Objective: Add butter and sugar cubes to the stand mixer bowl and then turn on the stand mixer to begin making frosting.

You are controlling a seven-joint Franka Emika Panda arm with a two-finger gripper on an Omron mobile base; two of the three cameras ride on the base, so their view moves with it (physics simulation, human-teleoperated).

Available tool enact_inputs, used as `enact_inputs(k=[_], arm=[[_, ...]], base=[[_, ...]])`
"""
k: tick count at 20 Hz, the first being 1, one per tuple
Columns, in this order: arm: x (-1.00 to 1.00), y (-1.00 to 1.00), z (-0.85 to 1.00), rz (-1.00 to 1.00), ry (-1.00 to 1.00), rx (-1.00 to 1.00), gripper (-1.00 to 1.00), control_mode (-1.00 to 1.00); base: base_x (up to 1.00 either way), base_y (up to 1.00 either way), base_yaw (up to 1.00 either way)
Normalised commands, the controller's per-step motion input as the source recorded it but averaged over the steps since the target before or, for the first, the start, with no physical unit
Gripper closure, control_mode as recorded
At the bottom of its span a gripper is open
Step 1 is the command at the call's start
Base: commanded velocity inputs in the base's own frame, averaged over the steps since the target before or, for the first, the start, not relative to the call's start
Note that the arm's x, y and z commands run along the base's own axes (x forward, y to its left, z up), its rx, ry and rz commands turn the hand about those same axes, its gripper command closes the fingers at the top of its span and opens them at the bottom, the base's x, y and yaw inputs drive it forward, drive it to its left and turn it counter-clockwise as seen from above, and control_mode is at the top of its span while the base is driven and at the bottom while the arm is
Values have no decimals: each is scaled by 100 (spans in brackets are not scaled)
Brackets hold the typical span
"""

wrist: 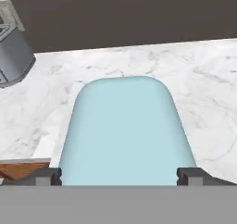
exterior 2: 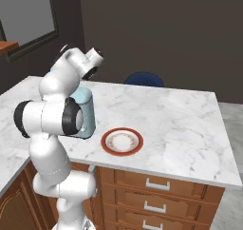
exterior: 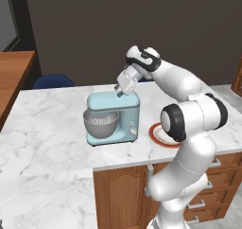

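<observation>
One end effector (exterior: 119, 90) is hovering just above the boxy head of the light blue stand mixer (exterior: 115, 117), fingers spread wide on either side and pinching nothing. The mixer is sitting on the marble counter (exterior: 52, 124), its grey metal bowl (exterior: 100, 124) under the head. Judged heavy, rigid and smooth-skinned: press its controls rather than lifting it.

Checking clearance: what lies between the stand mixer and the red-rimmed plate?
Bare marble counter separates stand mixer and plate, seen in the left base view.
</observation>
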Motion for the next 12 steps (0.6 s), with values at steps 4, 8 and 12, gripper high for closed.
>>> enact_inputs(k=[4,8,12], arm=[[0,58,-97,-13,11,-34,-100,-100],[0,45,-100,-16,11,-35,-100,-100],[-13,26,-100,-19,7,-32,-100,-100]], base=[[0,0,0],[0,0,0],[0,0,0]])
